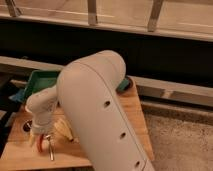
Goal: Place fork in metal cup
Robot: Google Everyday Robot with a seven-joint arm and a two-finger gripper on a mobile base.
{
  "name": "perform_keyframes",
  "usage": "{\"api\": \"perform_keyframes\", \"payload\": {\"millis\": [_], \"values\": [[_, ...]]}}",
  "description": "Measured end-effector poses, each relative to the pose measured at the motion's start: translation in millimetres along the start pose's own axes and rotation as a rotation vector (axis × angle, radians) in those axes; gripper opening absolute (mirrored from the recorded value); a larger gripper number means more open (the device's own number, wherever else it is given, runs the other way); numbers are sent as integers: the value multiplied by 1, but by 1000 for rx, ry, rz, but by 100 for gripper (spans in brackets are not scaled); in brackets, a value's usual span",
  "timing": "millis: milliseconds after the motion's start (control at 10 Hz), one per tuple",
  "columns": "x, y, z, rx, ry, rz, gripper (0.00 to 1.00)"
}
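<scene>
My gripper (pixel 44 144) hangs at the end of the pale arm, low over the front left of the wooden table (pixel 127 112). A red-orange carrot-like item (pixel 39 145) lies right under the gripper. A slim silver piece (pixel 50 152) that looks like the fork shows just right of it, pointing toward the table's front edge. I cannot tell whether it is held. The metal cup (pixel 26 126) shows as a small dark round rim on the table, left of the gripper and a little behind it.
My big pale arm (pixel 95 110) hides most of the table. A green tray (pixel 40 80) sits at the back left. A pale yellow object (pixel 63 130) lies right of the gripper. A dark ledge and glass railing run behind the table.
</scene>
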Motion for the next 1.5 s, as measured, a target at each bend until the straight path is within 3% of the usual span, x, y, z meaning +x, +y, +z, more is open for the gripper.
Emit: {"api": "perform_keyframes", "payload": {"millis": [300, 600, 900, 1500], "values": [[-6, -10, 12, 76, 31, 34, 70], [-2, -39, 9, 128, 35, 102, 70], [5, -59, 3, 140, 28, 150, 70], [2, -45, 12, 127, 37, 139, 70]]}}
